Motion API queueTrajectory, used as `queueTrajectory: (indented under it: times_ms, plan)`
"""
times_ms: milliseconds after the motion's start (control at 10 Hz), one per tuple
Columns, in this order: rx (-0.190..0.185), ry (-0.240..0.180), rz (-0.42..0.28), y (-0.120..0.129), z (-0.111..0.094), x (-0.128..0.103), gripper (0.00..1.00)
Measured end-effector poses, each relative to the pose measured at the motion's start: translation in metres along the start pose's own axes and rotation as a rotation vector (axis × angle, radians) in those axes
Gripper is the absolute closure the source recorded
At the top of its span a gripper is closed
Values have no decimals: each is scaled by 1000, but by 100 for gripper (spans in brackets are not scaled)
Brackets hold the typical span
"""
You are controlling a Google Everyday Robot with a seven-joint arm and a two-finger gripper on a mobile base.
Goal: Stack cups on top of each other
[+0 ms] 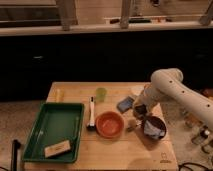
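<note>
Green tray (35,131), orange bowl (109,124), brush (92,114) and purple bowl (154,127) on the table (120,155).

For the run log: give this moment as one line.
end effector: raised above the table near purple bowl | yellow-green cup: upright, untouched | stack: not done
</note>
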Motion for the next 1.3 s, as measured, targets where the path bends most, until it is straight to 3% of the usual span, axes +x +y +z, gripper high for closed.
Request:
queueTrajectory:
  times_ms: [400,700,1300]
  plan:
    - [-24,-2,-58,-80,4,-13,99]
    - [-48,0,-109,-118,-4,-7,99]
    - [-85,3,-192,-164,-15,-1,99]
